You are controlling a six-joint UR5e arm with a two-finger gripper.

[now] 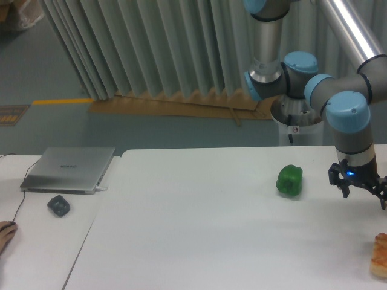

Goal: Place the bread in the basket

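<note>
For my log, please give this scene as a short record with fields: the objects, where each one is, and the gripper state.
bread: right edge of white table, partly cut off
pepper: on table, left of gripper
gripper: open, above table, holding nothing, apart from bread
basket: not visible
laptop: closed, on left side table
dark object: in front of laptop

The bread [380, 255] lay flat on the white counter [211, 235] at the far right edge of the view, partly cut off by the frame. It was a small toasted slice, with an orange-brown mottled top and a paler tan edge along its left side. Nothing touched it. No basket was in view.
</note>
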